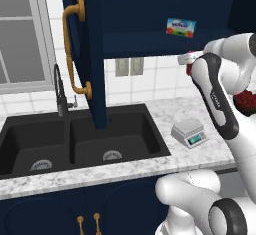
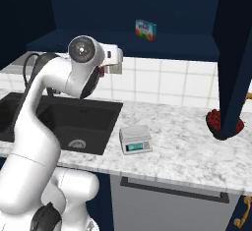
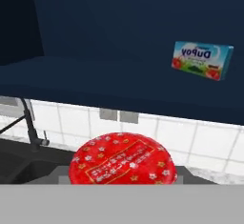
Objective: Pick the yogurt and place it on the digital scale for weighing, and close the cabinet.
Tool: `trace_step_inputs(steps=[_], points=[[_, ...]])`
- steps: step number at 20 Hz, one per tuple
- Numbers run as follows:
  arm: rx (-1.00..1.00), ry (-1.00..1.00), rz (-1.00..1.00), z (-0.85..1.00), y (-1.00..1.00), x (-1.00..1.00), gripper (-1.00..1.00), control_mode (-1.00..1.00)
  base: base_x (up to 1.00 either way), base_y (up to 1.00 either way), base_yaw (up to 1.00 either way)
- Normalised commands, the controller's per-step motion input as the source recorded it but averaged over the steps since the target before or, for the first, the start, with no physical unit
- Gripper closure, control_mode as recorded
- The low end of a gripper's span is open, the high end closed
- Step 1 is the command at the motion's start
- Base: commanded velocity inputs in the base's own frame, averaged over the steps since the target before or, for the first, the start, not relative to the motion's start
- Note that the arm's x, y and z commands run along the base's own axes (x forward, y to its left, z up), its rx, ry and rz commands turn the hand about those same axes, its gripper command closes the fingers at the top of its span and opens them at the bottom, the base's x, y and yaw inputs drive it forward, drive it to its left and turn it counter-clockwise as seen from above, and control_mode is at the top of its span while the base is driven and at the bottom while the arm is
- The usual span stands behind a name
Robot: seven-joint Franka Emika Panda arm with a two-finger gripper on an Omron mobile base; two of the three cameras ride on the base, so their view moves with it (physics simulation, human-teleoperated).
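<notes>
yogurt (image 3: 123,158): your tool (image 1: 189,63) has closed on it, held up just below the open cabinet (image 1: 85,54)
digital scale (image 1: 189,132): on your tabletop (image 2: 187,146), beside the sink (image 1: 75,141)

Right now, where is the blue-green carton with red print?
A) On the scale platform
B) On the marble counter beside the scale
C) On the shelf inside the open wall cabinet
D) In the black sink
C: the carton stands on the shelf of the open cabinet, high above the digital scale on the counter.
</notes>
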Motion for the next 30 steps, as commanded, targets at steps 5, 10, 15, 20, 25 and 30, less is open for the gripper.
trace_step_inputs(steps=[5, 10, 15, 20, 25, 30], points=[[0.00, 0.01, 0.16, -0.43, -0.50, -0.01, 1.00, -1.00, 0.00, 0.00, 0.00], [0.00, 0.02, 0.11, -0.38, -0.35, -0.01, 1.00, -1.00, 0.00, 0.00, 0.00], [0.00, 0.00, 0.09, -0.37, -0.29, 0.00, 1.00, -1.00, 0.00, 0.00, 0.00], [0.00, 0.00, 0.10, -0.49, -0.21, 0.00, 1.00, -1.00, 0.00, 0.00, 0.00], [0.00, 0.01, 0.13, -0.60, -0.18, 0.02, 1.00, -1.00, 0.00, 0.00, 0.00], [0.00, 0.05, 0.17, -0.58, -0.02, 0.15, 1.00, -1.00, 0.00, 0.00, 0.00]])
